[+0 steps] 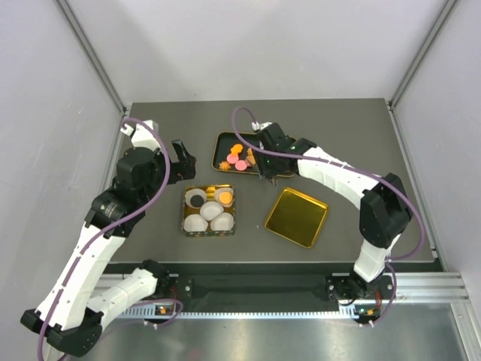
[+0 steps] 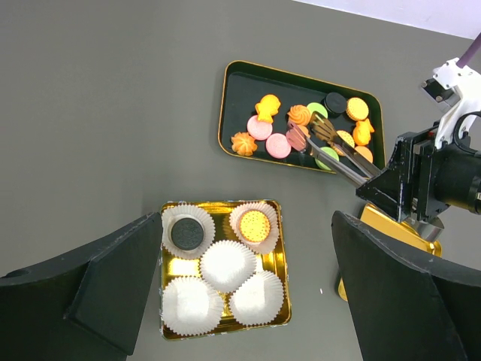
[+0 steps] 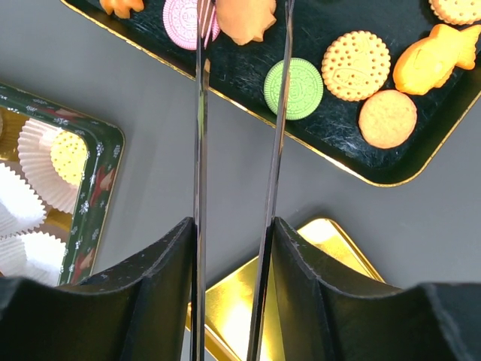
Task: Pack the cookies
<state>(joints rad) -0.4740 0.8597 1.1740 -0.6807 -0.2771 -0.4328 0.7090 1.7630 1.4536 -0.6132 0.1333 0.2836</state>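
The right hand (image 3: pixel 233 233) pinches slim metal tongs (image 3: pixel 279 135), tips over the small round cookies (image 2: pixel 278 144) in the dark gold-rimmed tray (image 2: pixel 248 90) at the far side of the worktop (image 2: pixel 90 90). The left hand (image 1: pixel 180 159), spread wide, hovers near the gold square tin (image 2: pixel 284 293) of white paper cups (image 2: pixel 224 265) (two hold a cookie).

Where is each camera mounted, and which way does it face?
Top external: overhead from behind, looking down; left arm, right arm show.
Left wrist: high over the tin, facing down; its open fingers frame it.
Right wrist: looks along the gripped tongs at the cookies; its fingers show.
Wrist views share tin and tray.
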